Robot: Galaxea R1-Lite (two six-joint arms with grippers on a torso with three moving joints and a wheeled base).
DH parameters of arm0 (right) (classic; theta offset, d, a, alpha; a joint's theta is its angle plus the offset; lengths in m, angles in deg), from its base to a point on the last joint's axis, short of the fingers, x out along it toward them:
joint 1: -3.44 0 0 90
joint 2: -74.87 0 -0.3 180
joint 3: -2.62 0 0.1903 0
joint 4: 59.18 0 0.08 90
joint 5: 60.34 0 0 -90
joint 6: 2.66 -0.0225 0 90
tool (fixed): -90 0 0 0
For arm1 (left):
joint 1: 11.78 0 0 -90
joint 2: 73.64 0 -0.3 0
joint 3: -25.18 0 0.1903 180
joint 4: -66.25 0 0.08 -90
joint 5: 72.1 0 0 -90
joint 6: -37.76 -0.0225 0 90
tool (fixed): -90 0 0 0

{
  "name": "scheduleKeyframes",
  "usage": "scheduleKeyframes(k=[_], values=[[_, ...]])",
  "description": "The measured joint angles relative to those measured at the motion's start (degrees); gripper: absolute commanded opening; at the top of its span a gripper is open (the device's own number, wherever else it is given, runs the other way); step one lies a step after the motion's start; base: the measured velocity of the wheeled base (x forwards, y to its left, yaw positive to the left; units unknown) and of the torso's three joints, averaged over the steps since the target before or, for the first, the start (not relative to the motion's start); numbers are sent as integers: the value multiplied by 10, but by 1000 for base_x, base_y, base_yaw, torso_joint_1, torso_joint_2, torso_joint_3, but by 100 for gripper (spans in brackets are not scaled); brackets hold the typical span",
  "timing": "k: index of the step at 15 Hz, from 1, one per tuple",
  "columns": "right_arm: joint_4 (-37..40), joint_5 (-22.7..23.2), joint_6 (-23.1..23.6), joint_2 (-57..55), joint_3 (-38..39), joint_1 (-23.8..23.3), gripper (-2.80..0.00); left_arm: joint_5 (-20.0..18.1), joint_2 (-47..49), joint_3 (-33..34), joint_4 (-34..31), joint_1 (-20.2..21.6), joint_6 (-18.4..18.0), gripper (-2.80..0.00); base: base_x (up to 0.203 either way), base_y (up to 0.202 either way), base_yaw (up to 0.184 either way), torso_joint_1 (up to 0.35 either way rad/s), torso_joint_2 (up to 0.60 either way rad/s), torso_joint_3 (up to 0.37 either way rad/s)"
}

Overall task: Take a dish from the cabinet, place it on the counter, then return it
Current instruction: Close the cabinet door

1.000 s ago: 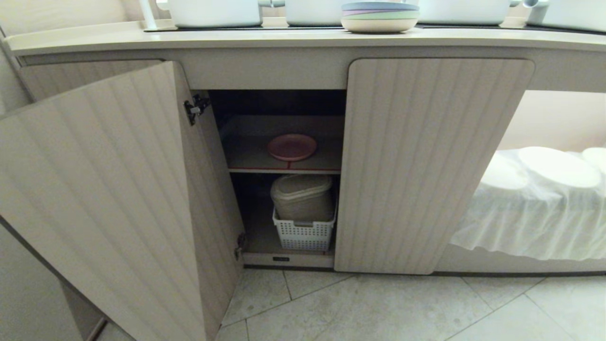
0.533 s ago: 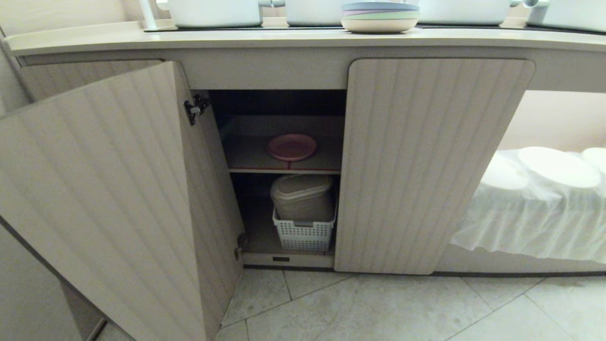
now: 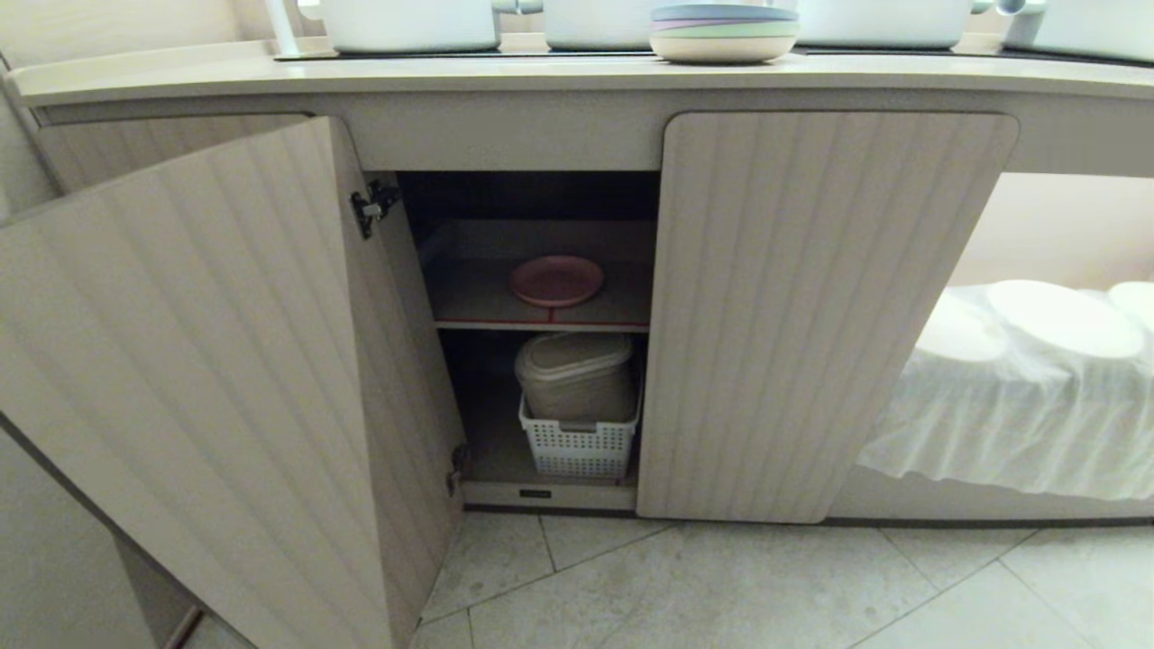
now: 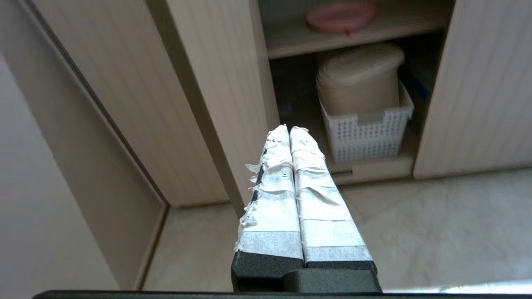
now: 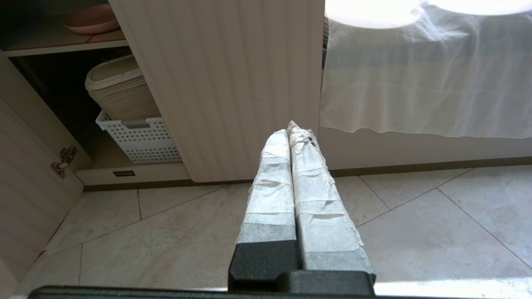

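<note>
Both sets of jaws are pressed together with nothing in them: the left gripper point(image 4: 289, 129) hangs low over the tiled floor point(image 3: 766, 586) just out from the edge of the open door point(image 3: 207, 361), and the right gripper point(image 5: 289, 126) sits low too, in front of the closed door point(image 3: 811, 306). Neither arm shows up in the head view, only in their own wrist cams. The fingers point(image 4: 309, 182) are wrapped in white tape that's fraying a bit. Past them is the cabinet point(image 3: 505, 140) with its left door swung wide, and the dish point(image 3: 556, 279) — the pink plate — is lying flat on the upper, red-edged shelf point(image 3: 541, 323), roughly centred and well apart from either gripper. Under that shelf there's a beige lidded bin point(image 3: 574, 374) sitting inside a white perforated basket point(image 3: 579, 446). Up top, the surface point(image 3: 180, 77) carries a stack of plates point(image 3: 724, 31) with a blue one on top, plus white pots point(image 3: 410, 22) behind. Off to the right — an open bay with something draped in a white cloth point(image 3: 1010, 415).
</note>
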Motion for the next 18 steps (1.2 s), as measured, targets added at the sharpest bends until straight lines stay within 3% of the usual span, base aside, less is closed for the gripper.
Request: scheduleKeyframes(k=[3, 7, 9, 12, 14, 18], values=[[0, 0, 0, 0, 0, 0, -280, 77, 23, -39, 9, 0, 21, -280, 0, 0, 0, 0, 0, 0], [0, 0, 0, 0, 0, 0, -280, 245, 71, -88, 10, 1, 39, -280, 0, 0, 0, 0, 0, 0], [0, 0, 0, 0, 0, 0, -280, 286, 118, -121, 21, 0, 75, -280, 0, 0, 0, 0, 0, 0], [0, 0, 0, 0, 0, 0, -280, 290, 219, -180, 63, -5, 164, -280, 0, 0, 0, 0, 0, 0], [0, 0, 0, 0, 0, 0, -280, 269, 269, -221, 82, -15, 237, -280, 0, 0, 0, 0, 0, 0], [0, 0, 0, 0, 0, 0, -280, 235, 303, -254, 72, -23, 325, -280, 0, 0, 0, 0, 0, 0]])
